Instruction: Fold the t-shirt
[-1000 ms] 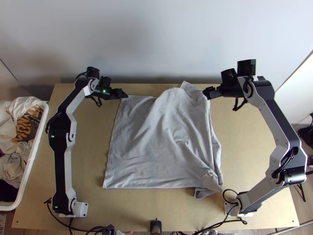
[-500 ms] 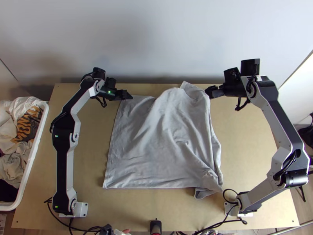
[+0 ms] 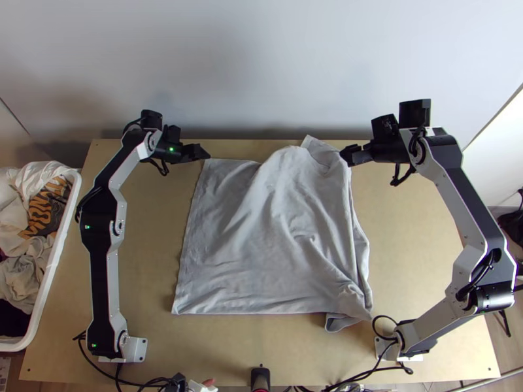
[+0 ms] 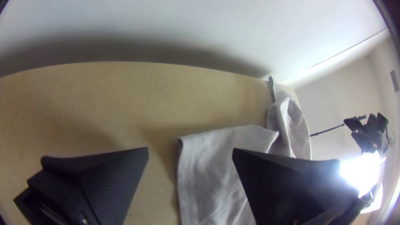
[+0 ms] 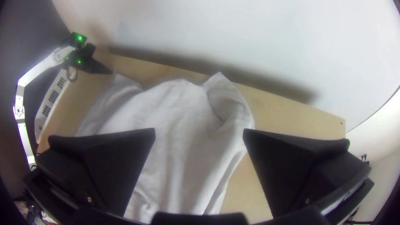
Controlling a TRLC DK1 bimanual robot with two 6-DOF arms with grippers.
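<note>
T-shirt (image 3: 261,261) lies grey, creased, seemingly bunched at one corner, left gripper (image 3: 206,155) and right gripper (image 3: 344,156) spread wide.

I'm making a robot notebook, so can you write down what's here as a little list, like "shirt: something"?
Shirt: grey, spread out, wrinkly, bunched at the near right corner
Left pincer: open, by the shirt's far left corner
Right pincer: open, by its far right part
Table: light wood
Bin: white, holds clothes
</note>
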